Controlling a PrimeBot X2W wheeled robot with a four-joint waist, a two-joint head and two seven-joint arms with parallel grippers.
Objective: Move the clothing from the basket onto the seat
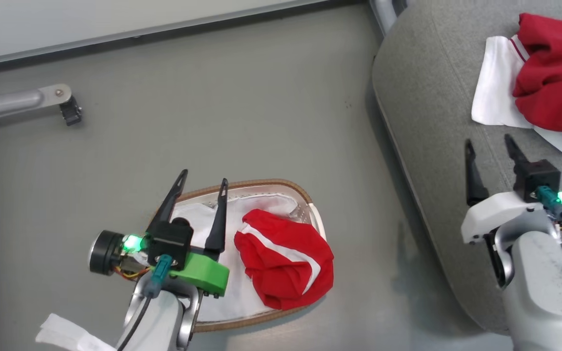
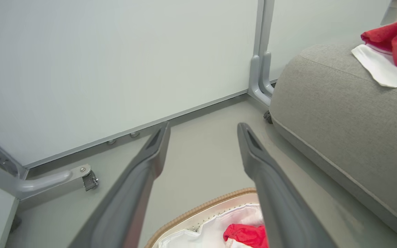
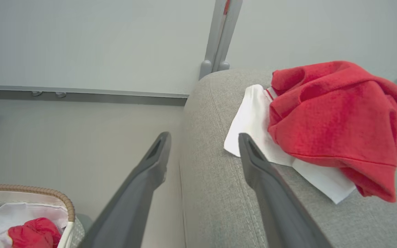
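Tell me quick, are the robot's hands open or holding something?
Left gripper: open, holding nothing, over the basket.
Right gripper: open, holding nothing, at the seat edge.

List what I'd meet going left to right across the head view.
Caster foot → left gripper → red striped garment → right gripper → red garment at far right. Basket and seat overlap several, so left out.

Grey floor, pale wall panel, grey metal leg with black caster.
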